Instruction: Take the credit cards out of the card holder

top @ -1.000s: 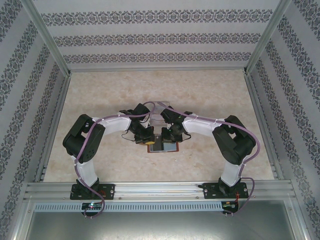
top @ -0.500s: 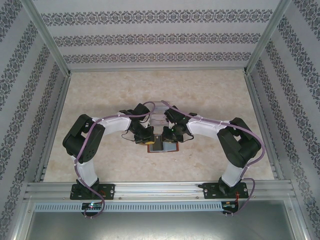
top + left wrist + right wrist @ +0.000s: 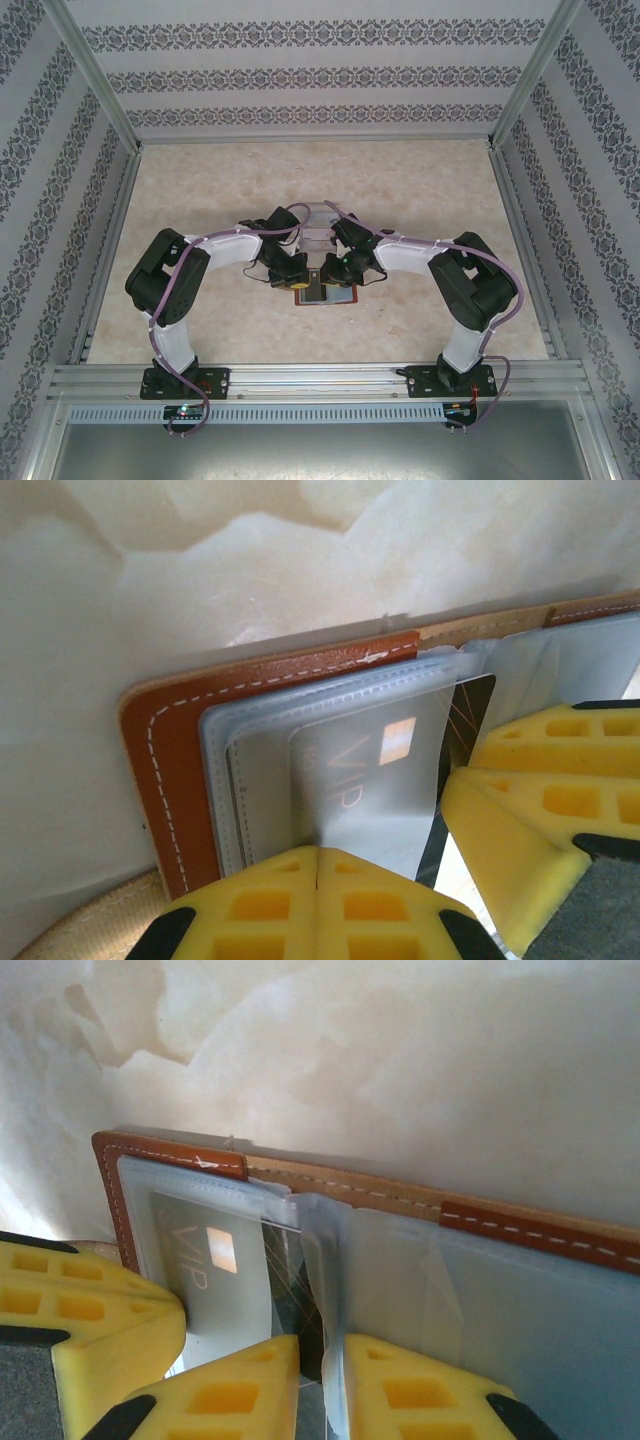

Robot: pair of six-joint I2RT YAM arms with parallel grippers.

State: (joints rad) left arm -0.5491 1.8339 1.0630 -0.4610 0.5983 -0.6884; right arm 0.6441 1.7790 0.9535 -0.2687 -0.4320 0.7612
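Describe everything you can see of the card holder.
The card holder lies open on the table, reddish-brown leather with pale stitching round its edge. Clear plastic sleeves fill the inside; one holds a grey card marked VIP. The shut left gripper rests on the sleeves, and one sleeve leaf stands between the parted jaws of the right gripper.

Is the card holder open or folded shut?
Open: the card holder lies spread flat, clear sleeves and a VIP card showing.
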